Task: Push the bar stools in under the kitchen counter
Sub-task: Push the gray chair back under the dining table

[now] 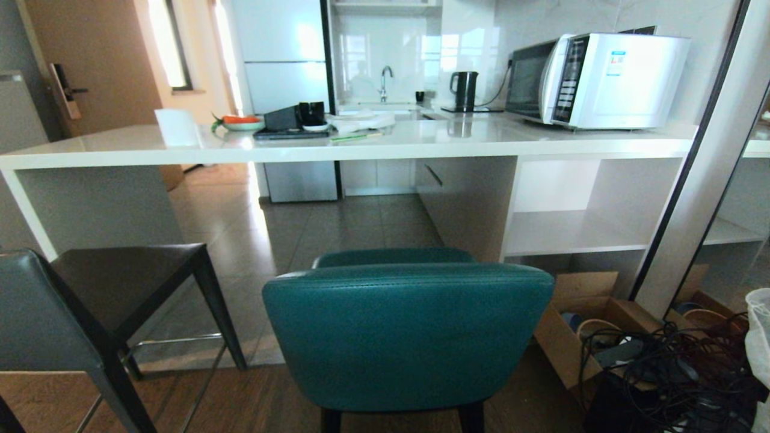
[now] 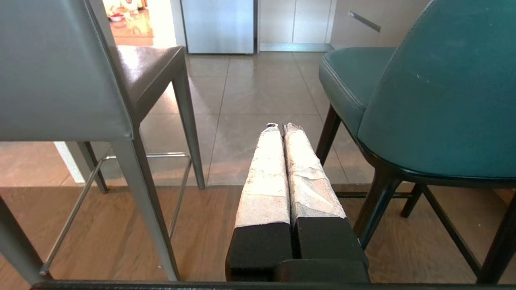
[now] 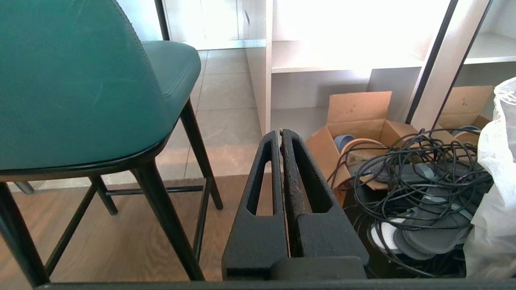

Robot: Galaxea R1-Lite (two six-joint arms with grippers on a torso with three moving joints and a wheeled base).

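The teal bar stool (image 1: 408, 337) stands right in front of me, its curved back toward me, short of the kitchen counter (image 1: 373, 147). The dark-grey bar stool (image 1: 90, 300) with a chrome footrest (image 1: 174, 341) stands at the left, also out from the counter. Neither arm shows in the head view. My left gripper (image 2: 281, 127) is shut and empty, low in the gap between the grey stool (image 2: 64, 80) and the teal stool (image 2: 435, 88). My right gripper (image 3: 280, 132) is shut and empty, to the right of the teal stool (image 3: 72, 88).
A microwave (image 1: 595, 81), kettle (image 1: 464, 91), tray with cups (image 1: 292, 123) and plate of vegetables (image 1: 240, 122) sit on the counter. An open cardboard box (image 1: 586, 325) and a tangle of black cables (image 1: 668, 373) lie on the floor at the right, beside a white pillar (image 1: 704, 168).
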